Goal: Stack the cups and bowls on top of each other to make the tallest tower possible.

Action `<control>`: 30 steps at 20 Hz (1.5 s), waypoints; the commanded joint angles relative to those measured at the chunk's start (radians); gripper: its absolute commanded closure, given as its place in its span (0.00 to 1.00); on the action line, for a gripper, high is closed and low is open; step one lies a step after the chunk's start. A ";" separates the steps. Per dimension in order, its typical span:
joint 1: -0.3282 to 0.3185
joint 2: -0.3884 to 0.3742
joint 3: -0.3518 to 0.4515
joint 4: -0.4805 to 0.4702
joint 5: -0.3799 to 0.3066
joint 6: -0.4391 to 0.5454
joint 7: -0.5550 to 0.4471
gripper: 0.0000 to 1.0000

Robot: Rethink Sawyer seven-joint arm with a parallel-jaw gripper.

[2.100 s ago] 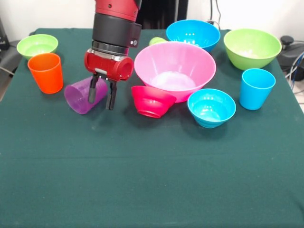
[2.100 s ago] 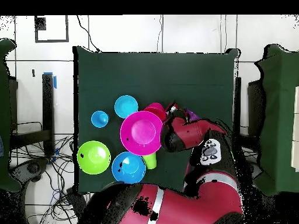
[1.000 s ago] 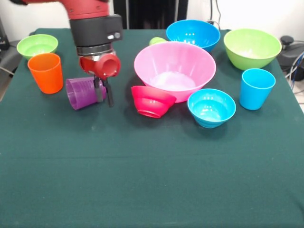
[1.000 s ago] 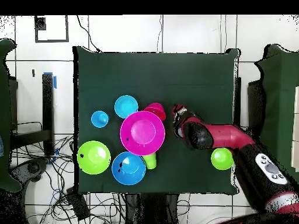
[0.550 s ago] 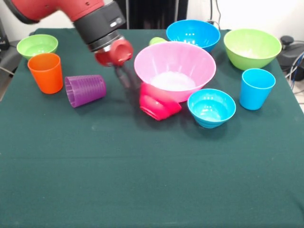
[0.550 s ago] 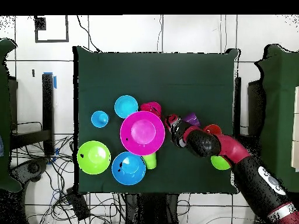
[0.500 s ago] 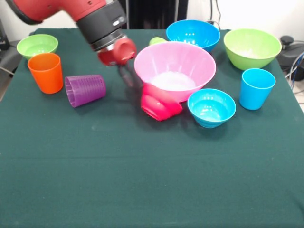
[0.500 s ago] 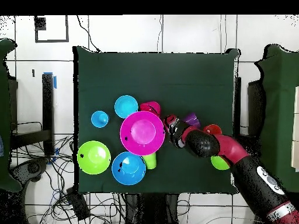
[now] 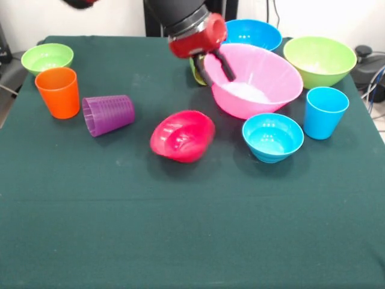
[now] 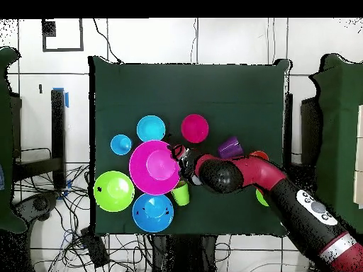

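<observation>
Green tablecloth (image 9: 180, 229): four cups (image 9: 58, 91), six bowls (image 9: 182, 135).

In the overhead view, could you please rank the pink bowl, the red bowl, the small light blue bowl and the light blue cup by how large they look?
1. pink bowl
2. red bowl and small light blue bowl: these look alike, so no ranking between them
3. light blue cup

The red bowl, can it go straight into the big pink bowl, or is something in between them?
Nothing visible lies between the red bowl and the pink bowl; only bare green cloth separates them. The pincer sits at the pink bowl's rim, though.
</observation>
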 commanded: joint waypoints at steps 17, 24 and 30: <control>0.150 -0.283 -0.107 -0.002 -0.075 0.174 -0.122 0.00; 0.696 0.017 -0.840 -0.396 -0.433 -0.636 0.212 0.00; 0.691 0.252 -0.917 -0.423 -0.003 -0.992 -0.173 0.00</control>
